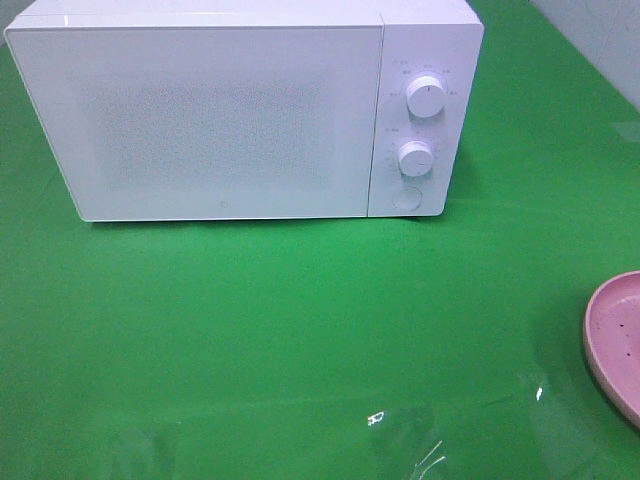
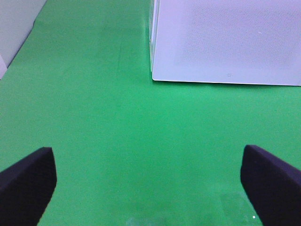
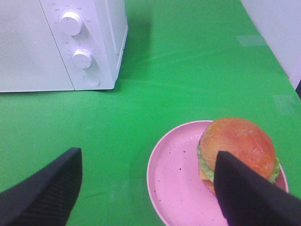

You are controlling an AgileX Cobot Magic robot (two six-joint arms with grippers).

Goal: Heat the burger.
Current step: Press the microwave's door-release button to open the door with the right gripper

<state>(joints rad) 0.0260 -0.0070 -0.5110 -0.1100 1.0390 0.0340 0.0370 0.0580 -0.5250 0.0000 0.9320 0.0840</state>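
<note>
Nearest on the left: left jaws released and spread wide, dark pads at either edge of the wrist view, only green tabletop between them.

Nearest on the right: right jaws also parted wide, holding nothing. One black finger over plain green, the other drawn across the near side of the burger in the wrist view; touching or merely in front, impossible to tell.

Burger upright on a pink round plate, off-centre, on the side away from the oven. Golden-brown bun on top, green lettuce and a yellow edge of cheese showing beneath. Dark specks on the plate's pink surface. From the high camera, only part of that plate visible at the right edge, burger out of frame there.

A patch of glare low on the tabletop's near side. Beyond, a stretch of green between plate and oven.

Farthest back: white microwave, door shut flat across its front, control panel on the end nearer the plate. On the panel, upper knob, lower knob, round button under them. Grey printing around both knobs, too small to read. A tiny ring mark low on the door, not legible as a brand.

Pale wall past the far right corner.
</note>
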